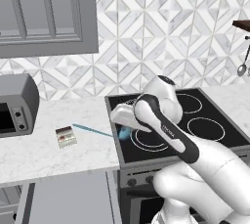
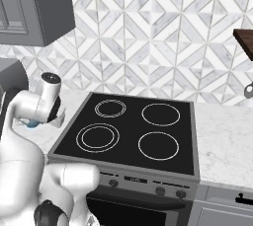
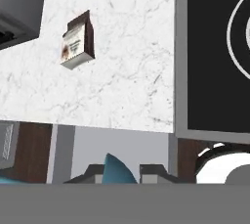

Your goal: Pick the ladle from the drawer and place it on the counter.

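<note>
Gripper [image 3: 122, 171] jaws were seen closed on the ladle [image 1: 95, 130], a wedge of its teal body being pinched between the two dark fingertips [image 3: 93, 173] in the hand view. From the left base view the ladle was held above the seam where the counter [image 1: 58, 154] meets the black cooktop [image 1: 195, 120], its bowl tucked under the hand and its thin handle reaching out to the left over the marble, toward a small packet [image 1: 66, 136] lying there. Whether the handle touched the marble could not be told. The drawer [image 1: 68, 201] stood open below the counter edge, its grey floor bare where it could be seen. A toaster oven [image 1: 17, 105] sat at the far left of the counter.

The pick was judged done, and the carry to the counter was taken to be the step in hand. For the next move, the ladle would need to be brought leftward, fully clear of the cooktop edge, lowered onto bare marble short of the packet, and only then released.
</note>
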